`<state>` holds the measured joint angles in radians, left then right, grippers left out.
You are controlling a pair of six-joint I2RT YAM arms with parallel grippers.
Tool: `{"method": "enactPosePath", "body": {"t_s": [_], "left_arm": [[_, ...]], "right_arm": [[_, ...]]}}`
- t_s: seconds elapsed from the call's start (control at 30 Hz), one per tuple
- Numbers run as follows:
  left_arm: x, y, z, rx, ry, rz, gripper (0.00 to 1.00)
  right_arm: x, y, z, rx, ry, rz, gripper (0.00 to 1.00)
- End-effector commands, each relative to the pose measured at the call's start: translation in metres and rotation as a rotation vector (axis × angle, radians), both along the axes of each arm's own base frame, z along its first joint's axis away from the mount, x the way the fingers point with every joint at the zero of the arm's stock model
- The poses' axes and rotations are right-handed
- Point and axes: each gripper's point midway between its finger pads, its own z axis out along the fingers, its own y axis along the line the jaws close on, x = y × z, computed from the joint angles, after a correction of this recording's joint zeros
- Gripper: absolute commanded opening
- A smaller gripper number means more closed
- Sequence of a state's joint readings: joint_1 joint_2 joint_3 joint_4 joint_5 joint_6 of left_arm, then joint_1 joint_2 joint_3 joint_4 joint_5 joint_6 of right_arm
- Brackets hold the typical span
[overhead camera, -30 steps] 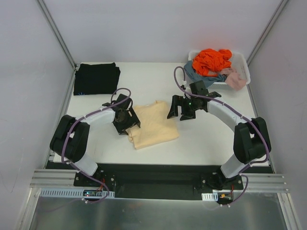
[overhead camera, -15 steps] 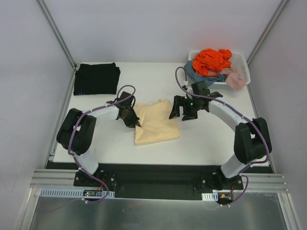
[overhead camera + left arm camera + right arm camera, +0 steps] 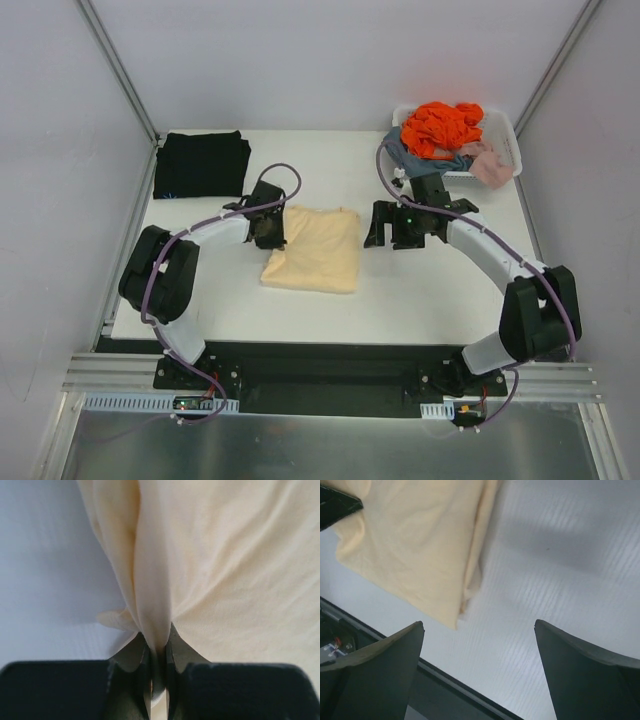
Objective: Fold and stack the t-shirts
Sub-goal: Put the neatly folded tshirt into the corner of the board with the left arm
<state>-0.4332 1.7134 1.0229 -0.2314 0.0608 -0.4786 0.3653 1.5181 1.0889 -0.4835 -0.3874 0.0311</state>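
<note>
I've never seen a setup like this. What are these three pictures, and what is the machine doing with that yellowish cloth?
Two robot arms are bolted at a table's near edge. The wide picture looks down from above; the other two come from a camera on each wrist. The left gripper is pinched shut on an edge of the cream-yellow t-shirt, which lies folded mid-table. The right gripper is open and empty beside it. A black t-shirt lies folded at the far left corner; a white basket of other clothes sits far right.
</note>
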Motion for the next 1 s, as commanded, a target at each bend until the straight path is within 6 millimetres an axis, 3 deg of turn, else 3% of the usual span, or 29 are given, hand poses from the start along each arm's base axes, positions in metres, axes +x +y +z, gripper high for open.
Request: {"method": "enactPosePath", "body": {"t_s": [0.0, 0.2, 0.67, 0.7, 0.73, 0.8, 0.87, 0.9, 0.97], "left_arm": [[0.048, 0.059, 0.037, 0.366, -0.220, -0.027, 0.00], [0.091, 0.099, 0.063, 0.567, -0.289, -0.014, 0.00], [0.201, 0.171, 0.149, 0.780, -0.445, 0.108, 0.00], [0.211, 0.173, 0.166, 0.781, -0.480, 0.130, 0.00], [0.217, 0.181, 0.164, 0.798, -0.472, 0.137, 0.00], [0.229, 0.186, 0.182, 0.797, -0.512, 0.160, 0.00], [0.238, 0.191, 0.186, 0.802, -0.519, 0.161, 0.00], [0.243, 0.192, 0.200, 0.799, -0.550, 0.176, 0.00], [0.250, 0.194, 0.202, 0.809, -0.557, 0.169, 0.00]], "right_arm": [[0.015, -0.030, 0.026, -0.107, -0.192, -0.095, 0.97], [0.019, -0.050, 0.045, -0.157, -0.306, -0.173, 0.97], [0.028, -0.074, 0.041, -0.285, -0.346, -0.228, 0.97], [0.028, -0.075, 0.041, -0.290, -0.348, -0.230, 0.97], [0.029, -0.076, 0.041, -0.297, -0.350, -0.229, 0.97], [0.030, -0.079, 0.040, -0.314, -0.352, -0.237, 0.97], [0.031, -0.082, 0.038, -0.333, -0.351, -0.242, 0.97], [0.031, -0.083, 0.037, -0.338, -0.351, -0.243, 0.97], [0.032, -0.085, 0.036, -0.349, -0.349, -0.245, 0.97]]}}
